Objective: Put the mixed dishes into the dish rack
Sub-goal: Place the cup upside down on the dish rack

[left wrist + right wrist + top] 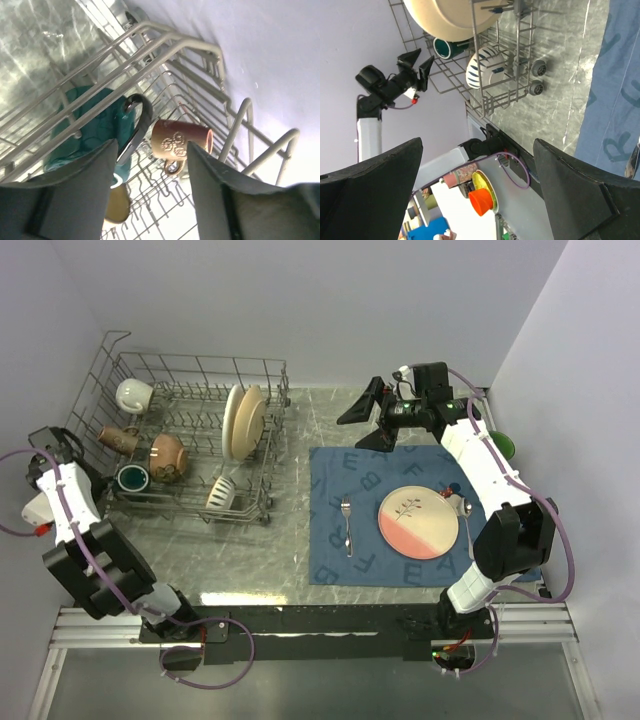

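The dish rack shows through the parted, empty fingers of the left gripper, poised just outside its wire wall, behind which a teal mug and a brown mug rest. Plates stand on edge between its wires, a pose that keeps them from toppling. Across the table the right gripper hangs wide open and empty near the far edge of the blue placemat, seemingly ready for the leftovers there: a pink-and-cream plate, a fork and a spoon.
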